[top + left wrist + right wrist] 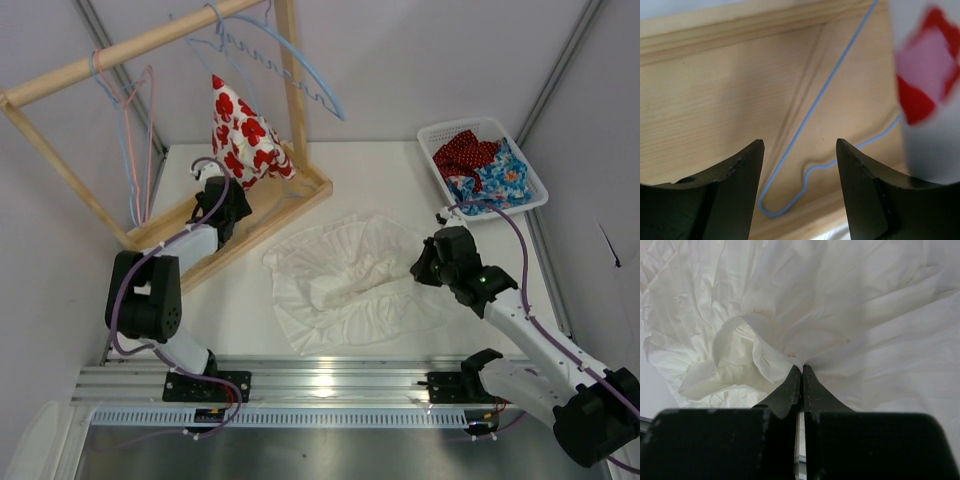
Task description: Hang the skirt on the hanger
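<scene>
The white skirt [350,275] lies crumpled in the middle of the table. My right gripper [425,265] is at its right edge, shut on a pinch of the fabric; the right wrist view shows the skirt [840,300] gathered at the closed tips of that gripper [801,367]. My left gripper [232,205] is open and empty over the wooden rack's base. In the left wrist view, a corner of a blue wire hanger [810,112] shows against the wood beyond the gripper [799,145]. Another blue hanger [300,70] hangs from the rack's top rail.
The wooden rack [292,110] stands at the back left, with a red-and-white garment [240,130] hanging in it and pink and blue hangers [135,130] at its left end. A white basket [535,195] of coloured clothes sits at the back right.
</scene>
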Available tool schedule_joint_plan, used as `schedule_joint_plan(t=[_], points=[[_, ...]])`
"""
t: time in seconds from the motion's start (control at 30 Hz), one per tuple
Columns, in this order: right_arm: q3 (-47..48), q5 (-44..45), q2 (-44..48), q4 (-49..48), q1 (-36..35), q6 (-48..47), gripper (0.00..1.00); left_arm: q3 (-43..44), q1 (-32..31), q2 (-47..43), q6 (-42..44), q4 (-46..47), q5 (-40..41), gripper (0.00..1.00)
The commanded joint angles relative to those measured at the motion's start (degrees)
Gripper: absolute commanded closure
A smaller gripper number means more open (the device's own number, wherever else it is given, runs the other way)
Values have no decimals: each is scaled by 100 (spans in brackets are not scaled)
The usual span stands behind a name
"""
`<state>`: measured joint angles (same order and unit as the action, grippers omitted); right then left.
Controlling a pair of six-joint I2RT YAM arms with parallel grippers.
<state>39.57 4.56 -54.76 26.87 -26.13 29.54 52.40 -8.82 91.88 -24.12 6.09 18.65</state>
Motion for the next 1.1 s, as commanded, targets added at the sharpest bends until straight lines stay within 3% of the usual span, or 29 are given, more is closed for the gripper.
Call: schedule_joint_plan(t=[0.0, 0.13, 0.33, 0.7, 0.87, 0.93, 0.97, 1.0, 1.07], points=[[86, 107, -78, -226, 38, -27, 100, 489, 258, 409, -522, -98, -204, 35], [191, 45, -236, -217, 73, -27, 100, 692, 267, 726, -716, -257, -459, 35], [279, -86, -430, -270, 91, -19, 100, 1623, 284, 1472, -726, -1197, -722, 33], [253, -87, -430, -305, 91, 131, 100, 1879, 504, 2062, -1068, -1365, -1162, 34], [270, -69, -439, -270, 108, 157, 100, 1922, 548, 2194, -1104, -1084, -1478, 47], [262, -69, -465, -262, 108, 192, 100, 1958, 565, 2264, -1069, -1048, -1566, 57], [262, -52, -474, -253, 108, 201, 100, 1975, 583, 2282, -1051, -1005, -1715, 64], [262, -43, -483, -253, 99, 245, 100, 1976, 583, 2282, -1051, -969, -1760, 79], [253, -25, -474, -279, 108, 280, 100, 1915, 609, 2247, -1068, -864, -1821, 90]])
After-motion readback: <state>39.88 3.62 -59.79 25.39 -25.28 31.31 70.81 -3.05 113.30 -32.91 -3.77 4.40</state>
